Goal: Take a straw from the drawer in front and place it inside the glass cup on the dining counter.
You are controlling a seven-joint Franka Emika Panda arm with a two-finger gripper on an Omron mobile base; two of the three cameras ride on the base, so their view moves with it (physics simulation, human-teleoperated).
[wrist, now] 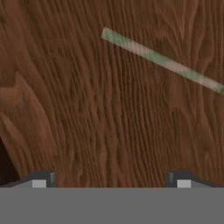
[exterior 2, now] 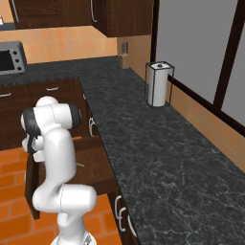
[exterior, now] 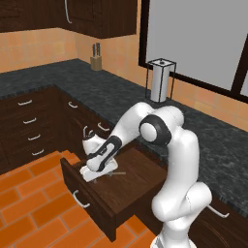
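Gripper spread wide, grasping nothing, low in the drawer; the straw lies off-centre, so closing could miss.

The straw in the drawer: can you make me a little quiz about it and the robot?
1. True or false: the straw lies flat on the floor of the open drawer.
2. The tool is: A) shut on the straw, B) open above the drawer floor, C) holding a cup.
3. Fill in: in the hand view the straw has pale and ____ stripes.

Key: 1 true; 2 B; 3 green.
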